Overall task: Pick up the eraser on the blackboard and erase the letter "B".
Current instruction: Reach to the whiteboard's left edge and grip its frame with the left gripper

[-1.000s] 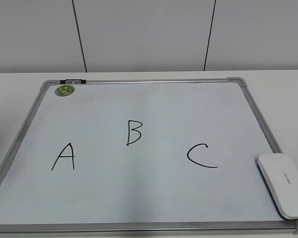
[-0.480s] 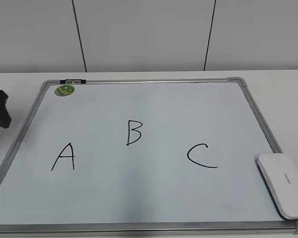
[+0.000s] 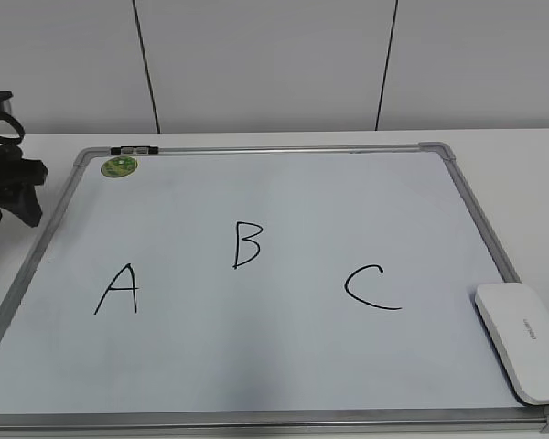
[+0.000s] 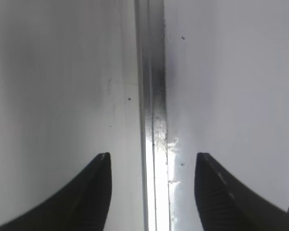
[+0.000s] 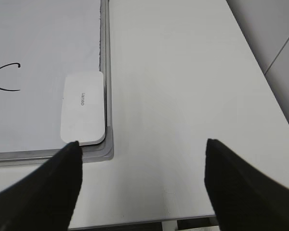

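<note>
Whiteboard point(image 3: 480, 219), grey-framed, flat on a white table point(image 3: 522, 174), filling the frame. Green sticker point(image 3: 119, 166) at its upper left corner. Letter B point(image 3: 246, 244) at centre; A point(image 3: 118, 289) lower left, C point(image 3: 371, 287) lower right. Eraser point(image 3: 523, 339), white, at the lower right corner. Left gripper point(image 4: 153, 161): jaws apart, over the board's left frame edge. Right gripper point(image 5: 142, 156): jaws wide apart, over bare table beside the eraser.
</note>
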You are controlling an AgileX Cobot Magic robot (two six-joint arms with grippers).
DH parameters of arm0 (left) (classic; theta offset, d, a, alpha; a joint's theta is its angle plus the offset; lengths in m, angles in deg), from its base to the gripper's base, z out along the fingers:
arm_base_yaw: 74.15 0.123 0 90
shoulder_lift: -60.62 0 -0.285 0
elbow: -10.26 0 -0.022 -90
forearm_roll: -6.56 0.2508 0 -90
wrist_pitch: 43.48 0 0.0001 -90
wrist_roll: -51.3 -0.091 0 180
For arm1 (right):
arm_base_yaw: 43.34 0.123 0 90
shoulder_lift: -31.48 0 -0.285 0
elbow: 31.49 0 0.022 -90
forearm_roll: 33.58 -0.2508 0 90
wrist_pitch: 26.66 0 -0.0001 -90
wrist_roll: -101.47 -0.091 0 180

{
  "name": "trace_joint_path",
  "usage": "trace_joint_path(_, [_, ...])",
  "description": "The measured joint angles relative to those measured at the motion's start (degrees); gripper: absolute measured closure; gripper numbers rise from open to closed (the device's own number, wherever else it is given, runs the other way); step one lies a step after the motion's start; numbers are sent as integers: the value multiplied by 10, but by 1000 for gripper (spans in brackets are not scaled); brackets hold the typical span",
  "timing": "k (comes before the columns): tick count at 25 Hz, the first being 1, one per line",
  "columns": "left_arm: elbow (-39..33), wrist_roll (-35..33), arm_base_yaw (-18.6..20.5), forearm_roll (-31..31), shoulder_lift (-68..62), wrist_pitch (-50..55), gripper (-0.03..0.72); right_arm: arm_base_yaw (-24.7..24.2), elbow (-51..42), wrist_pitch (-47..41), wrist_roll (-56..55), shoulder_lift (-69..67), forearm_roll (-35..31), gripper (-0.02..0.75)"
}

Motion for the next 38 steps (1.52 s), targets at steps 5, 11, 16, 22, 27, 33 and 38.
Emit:
trace_joint_path(5, [28, -2, 0, 2, -41, 9, 338, 0, 0, 0, 0, 0, 0, 150])
trace_joint_path(11, [42, -17, 1, 2, -71, 14, 363, 0, 0, 0, 0, 0, 0, 150])
trace_joint_path(16, [43, -30, 3, 2, -80, 15, 372, 0, 0, 0, 0, 0, 0, 150])
trace_joint_path(22, [45, -66, 21, -29, -92, 15, 382, 0, 0, 0, 0, 0, 0, 150])
trace_joint_path(27, [47, -76, 25, -44, -99, 15, 384, 0, 0, 0, 0, 0, 0, 150])
trace_joint_path(33, [49, -77, 25, -49, -111, 15, 421, 0, 0, 0, 0, 0, 0, 150])
trace_joint_path(38, [53, -77, 25, -57, -114, 22, 499, 0, 0, 0, 0, 0, 0, 150])
